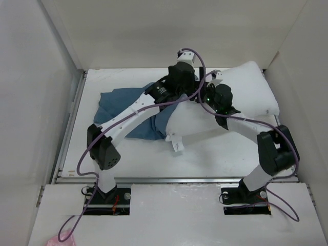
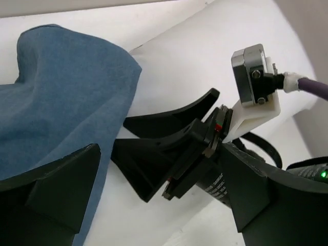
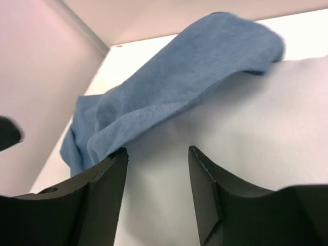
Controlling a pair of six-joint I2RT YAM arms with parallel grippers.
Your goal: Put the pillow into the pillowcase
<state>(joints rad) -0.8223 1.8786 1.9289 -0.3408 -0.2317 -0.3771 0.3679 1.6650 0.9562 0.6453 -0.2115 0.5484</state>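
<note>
At the near edge of the surface (image 1: pixel 205 164) the two arm bases (image 1: pixel 105 192) sit in cut-outs. A pink item (image 1: pixel 57 240) at the bottom left corner is cut off by the frame and cannot be identified. Beyond the bases, the pillow (image 1: pixel 248 95) lies diagonally on the surface, its near corner with the small white tag (image 1: pixel 177 145) at centre and its plump far end at the right rear. The pillowcase (image 1: pixel 123 102) lies crumpled to its left, draped up over the pillow's left end. The left arm (image 1: pixel 133 113) crosses this overlap in the top view, so it cannot be determined whether the pillow's end is inside the opening or merely under the cloth. Both tools meet above the pillow's middle, where the wrists and purple cables (image 1: pixel 203 72) hide the fingertips from above. In the wrist views, the left tool (image 2: pixel 160 154) has its fingers spread wide with nothing gripped. It faces the right tool (image 3: pixel 156 154) across bare pillow, with the pillowcase's edge on its left. The right tool's fingers stand partly apart, clamped on nothing, low against the white pillow; contact cannot be confirmed. A pillowcase fold lies just beyond them, over the pillow's upper edge.
</note>
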